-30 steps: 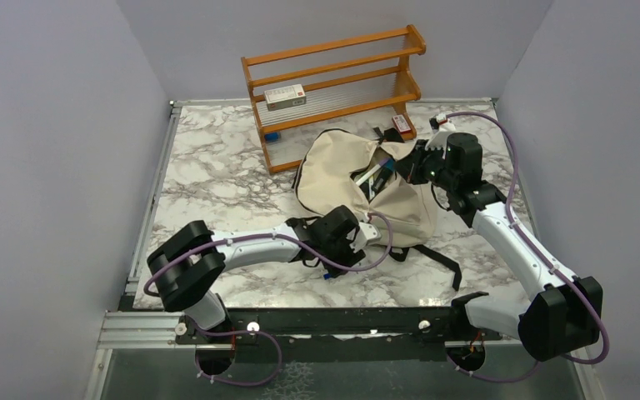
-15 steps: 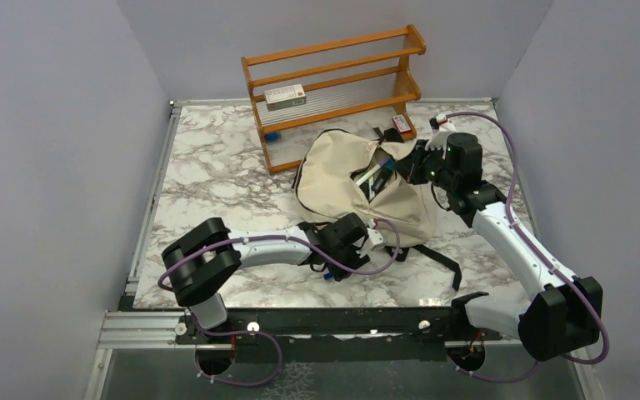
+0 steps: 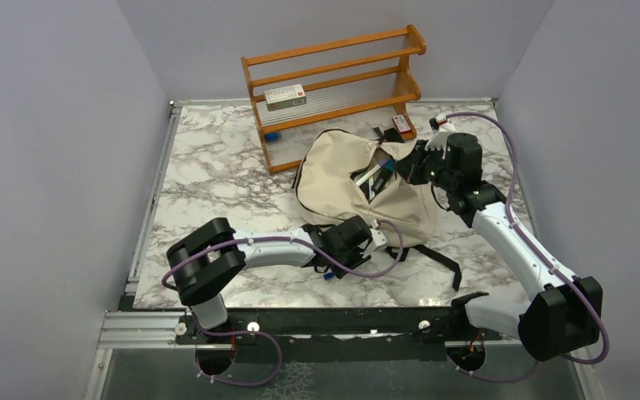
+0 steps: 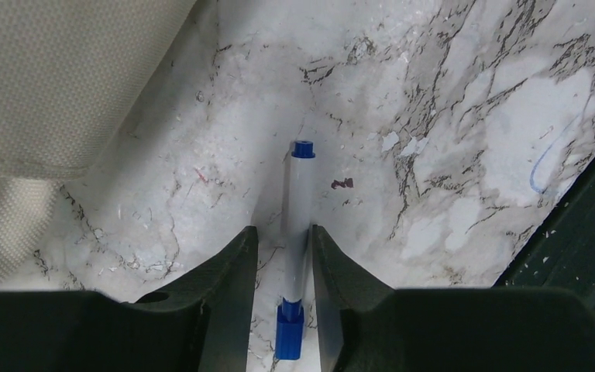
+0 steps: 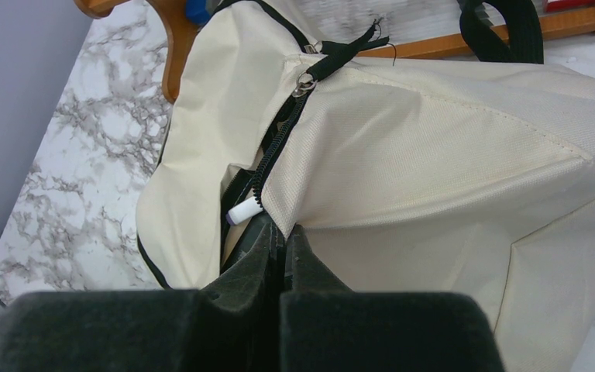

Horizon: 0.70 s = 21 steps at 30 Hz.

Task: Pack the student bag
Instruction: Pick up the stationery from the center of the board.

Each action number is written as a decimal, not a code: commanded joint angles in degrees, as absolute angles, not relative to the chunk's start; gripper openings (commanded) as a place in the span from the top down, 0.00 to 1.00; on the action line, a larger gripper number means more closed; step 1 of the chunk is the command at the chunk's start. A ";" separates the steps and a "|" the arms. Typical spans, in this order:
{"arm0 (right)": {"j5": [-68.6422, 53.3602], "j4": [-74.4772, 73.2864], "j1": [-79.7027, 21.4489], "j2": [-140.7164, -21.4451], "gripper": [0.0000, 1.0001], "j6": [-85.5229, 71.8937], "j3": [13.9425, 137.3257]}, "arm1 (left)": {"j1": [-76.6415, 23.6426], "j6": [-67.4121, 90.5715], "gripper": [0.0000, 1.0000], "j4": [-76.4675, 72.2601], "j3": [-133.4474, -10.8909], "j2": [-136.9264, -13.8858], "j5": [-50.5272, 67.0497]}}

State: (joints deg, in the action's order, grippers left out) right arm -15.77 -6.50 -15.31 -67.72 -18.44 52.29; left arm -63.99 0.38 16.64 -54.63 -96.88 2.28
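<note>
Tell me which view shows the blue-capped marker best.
Left wrist: the marker lies full-length between the left hand's fingers. Top external shows only its blue end under that hand; right wrist doesn't show the marker.

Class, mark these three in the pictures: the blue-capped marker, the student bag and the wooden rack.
blue-capped marker [image 4: 298, 201]: left wrist view, on its white barrel.
student bag [image 3: 333, 162]: top external view, on its beige fabric.
wooden rack [image 3: 333, 46]: top external view, on its top rail.
</note>
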 commanded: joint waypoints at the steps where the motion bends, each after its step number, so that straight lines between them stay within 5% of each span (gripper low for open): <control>1: -15.55 -4.07 -15.29 -66.74 0.99 -18.37 51.93 | -64.51 0.27 0.71 17.92 -53.92 -99.81 0.86; 12: -15.42 -4.24 -15.29 -66.28 0.99 -18.46 51.85 | -64.51 -2.48 1.00 20.83 -58.00 -95.63 1.23; 21: -15.48 -4.00 -15.29 -66.10 0.99 -18.63 51.48 | -62.62 -8.57 1.00 20.81 -58.86 -84.01 7.49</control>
